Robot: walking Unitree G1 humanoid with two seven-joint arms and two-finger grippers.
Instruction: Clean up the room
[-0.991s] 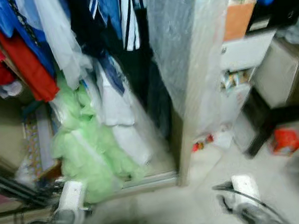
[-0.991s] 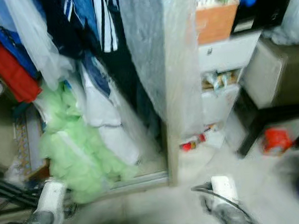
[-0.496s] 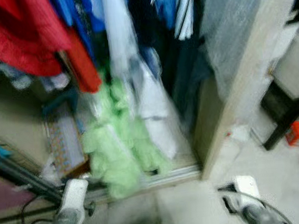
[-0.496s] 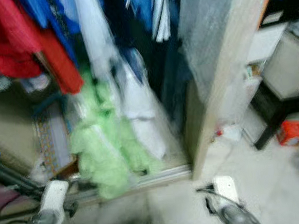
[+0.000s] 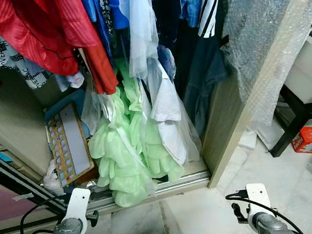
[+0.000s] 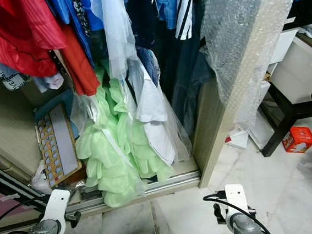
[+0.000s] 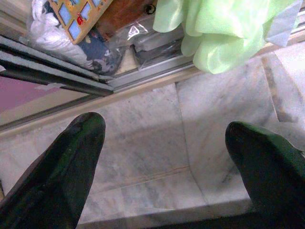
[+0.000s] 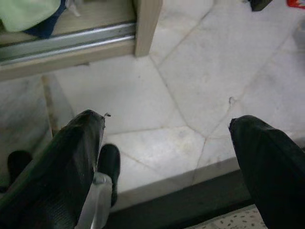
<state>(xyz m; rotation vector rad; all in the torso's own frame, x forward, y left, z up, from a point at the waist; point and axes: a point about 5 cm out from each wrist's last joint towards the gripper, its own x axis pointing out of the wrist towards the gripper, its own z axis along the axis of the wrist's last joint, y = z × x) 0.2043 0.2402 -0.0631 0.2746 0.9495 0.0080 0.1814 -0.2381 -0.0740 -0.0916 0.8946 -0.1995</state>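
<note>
Robot faces an open wardrobe (image 5: 224,138) stuffed with hanging clothes; nothing looks tidied yet, so the cleanup reads as at an early stage. A light green garment (image 5: 124,159) hangs low and bunches at the bottom, its hem spilling over the metal sliding-door track (image 5: 152,190) toward the marble floor (image 5: 296,192); beside it, touching, a white garment in clear plastic (image 5: 170,121). Above hang red clothes (image 5: 42,28) and blue and dark ones. A board with coloured squares (image 5: 67,145) leans inside the wardrobe at its left, with a crumpled white bag (image 5: 51,179) just below it near the track. On the floor to the right, well apart from the wardrobe opening, a small red box (image 5: 307,139) sits by a black stool leg (image 5: 292,128), with a white item (image 5: 248,140) at the foot of the bubble-wrapped wardrobe side panel. Left pincer (image 7: 164,157) hangs low over bare floor just in front of the track, fingers spread wide, holding nothing; green hem near its far edge. Right pincer (image 8: 167,157) also spread wide and empty, over bare floor near the wardrobe post. Left to do, as a guess: the green spill, the floor clutter by the stool, basically everything
</note>
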